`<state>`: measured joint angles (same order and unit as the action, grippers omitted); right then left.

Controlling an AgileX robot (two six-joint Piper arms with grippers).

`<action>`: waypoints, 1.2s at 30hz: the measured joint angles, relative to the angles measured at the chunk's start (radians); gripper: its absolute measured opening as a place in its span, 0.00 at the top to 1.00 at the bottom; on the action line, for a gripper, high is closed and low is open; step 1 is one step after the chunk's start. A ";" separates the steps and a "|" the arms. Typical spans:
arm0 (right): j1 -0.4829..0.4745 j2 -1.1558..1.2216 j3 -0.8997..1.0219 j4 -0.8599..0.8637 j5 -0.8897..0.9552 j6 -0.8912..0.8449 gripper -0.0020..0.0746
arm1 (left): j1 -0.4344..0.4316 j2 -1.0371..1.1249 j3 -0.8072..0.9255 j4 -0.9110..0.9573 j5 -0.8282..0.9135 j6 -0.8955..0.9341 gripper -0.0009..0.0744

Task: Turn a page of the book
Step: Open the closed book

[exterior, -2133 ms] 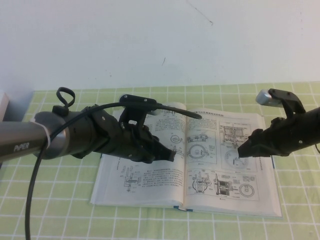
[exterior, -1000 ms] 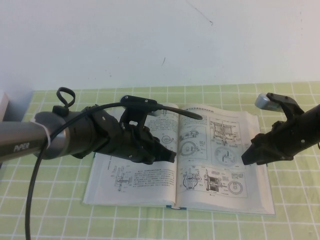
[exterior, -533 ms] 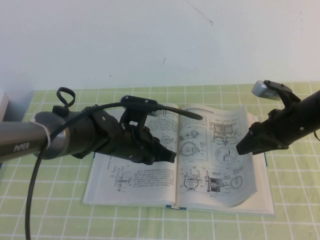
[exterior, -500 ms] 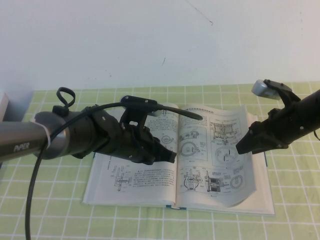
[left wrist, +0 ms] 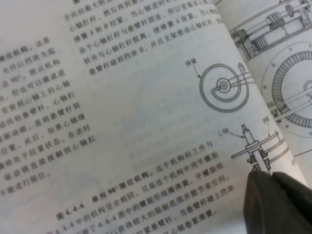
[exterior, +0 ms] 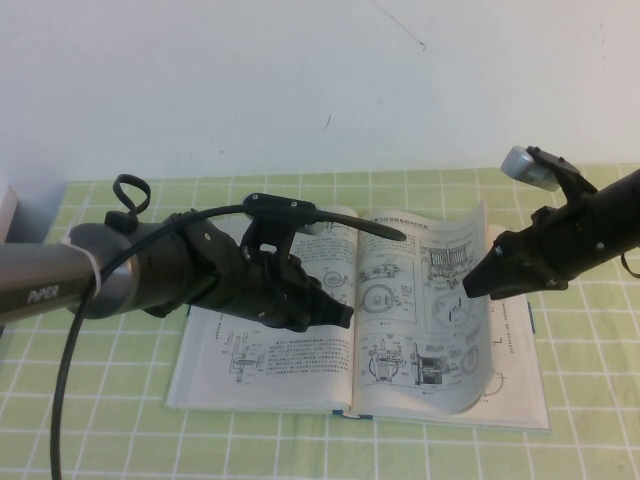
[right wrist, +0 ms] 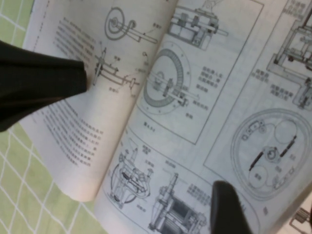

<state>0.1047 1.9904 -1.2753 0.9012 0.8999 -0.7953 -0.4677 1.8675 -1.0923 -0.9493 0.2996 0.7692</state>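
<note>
The book (exterior: 262, 368) lies open on the cloth. My left gripper (exterior: 345, 313) is shut, and its tips rest on the left text page near the gutter, as the left wrist view (left wrist: 266, 173) shows. My right gripper (exterior: 470, 287) is open at the page (exterior: 425, 310), the leaf with boxed circular diagrams. It holds that leaf's outer edge lifted and curled toward the spine. In the right wrist view one finger (right wrist: 225, 204) lies on the page (right wrist: 234, 97); the other finger is hidden behind the paper.
A green checked cloth (exterior: 300, 445) covers the table. A white wall stands behind it. The page beneath (exterior: 512, 325) is uncovered at the right. A pale object (exterior: 5, 215) sits at the far left edge. The left arm (right wrist: 39, 85) shows dark in the right wrist view.
My right gripper has moved up and to the left, raising the diagram page's outer edge off the book. The book slid a little left earlier. The left arm has not moved.
</note>
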 joint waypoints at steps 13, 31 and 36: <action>0.028 0.000 -0.042 -0.128 -0.006 0.098 0.52 | 0.000 0.000 0.000 0.000 0.000 0.000 0.99; 0.051 0.000 -0.059 -0.384 -0.011 0.309 0.52 | 0.000 0.000 0.000 0.000 -0.004 0.000 0.99; 0.051 0.000 -0.060 -0.388 -0.011 0.320 0.52 | 0.000 0.000 0.000 0.000 -0.004 0.000 0.99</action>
<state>0.1555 1.9904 -1.3355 0.5131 0.8891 -0.4751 -0.4677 1.8675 -1.0923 -0.9493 0.2959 0.7692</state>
